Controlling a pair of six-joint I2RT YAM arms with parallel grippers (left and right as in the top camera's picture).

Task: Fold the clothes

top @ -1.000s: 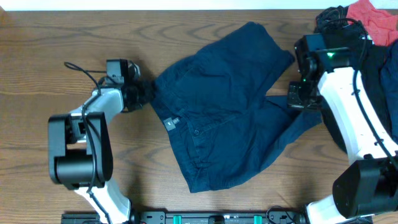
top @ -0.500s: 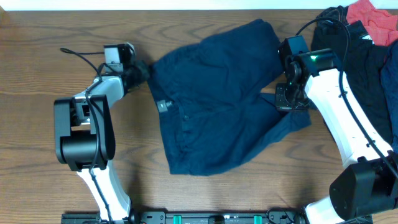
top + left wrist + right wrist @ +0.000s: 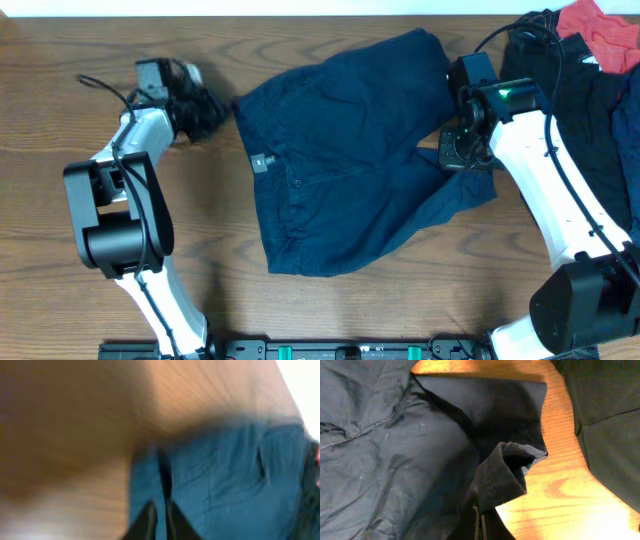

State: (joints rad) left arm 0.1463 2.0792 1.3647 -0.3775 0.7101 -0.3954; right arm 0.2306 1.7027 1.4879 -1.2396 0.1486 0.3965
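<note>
Shorts (image 3: 350, 170), dark navy, lie spread across the middle of the table (image 3: 60, 250) in the overhead view. The waistband runs down their left edge, with a small pale tag (image 3: 260, 162) just inside it. One leg reaches toward the upper right of the frame and the other toward the right centre. The cloth is rumpled but lies mostly in one open layer, and no part has been laid over another, so the folding looks barely begun. As I judge it, every fold is yet to be made, and the legs must be squared first. The right gripper (image 3: 462, 152) sits at the hem of the lower leg. In its wrist view the right gripper (image 3: 479, 520) is pinched tight on a bunched roll of that hem, raised well above the wood. The left gripper (image 3: 212, 108) is at the upper left, just beside the waistband's top corner. Its wrist view is badly blurred: the jaws seem narrow, with the shorts (image 3: 225, 480) ahead of them, but whether they grip cloth I cannot tell. Black garments (image 3: 600, 110) and a red cloth (image 3: 600, 25) are heaped at the upper right edge, close behind the right arm.
</note>
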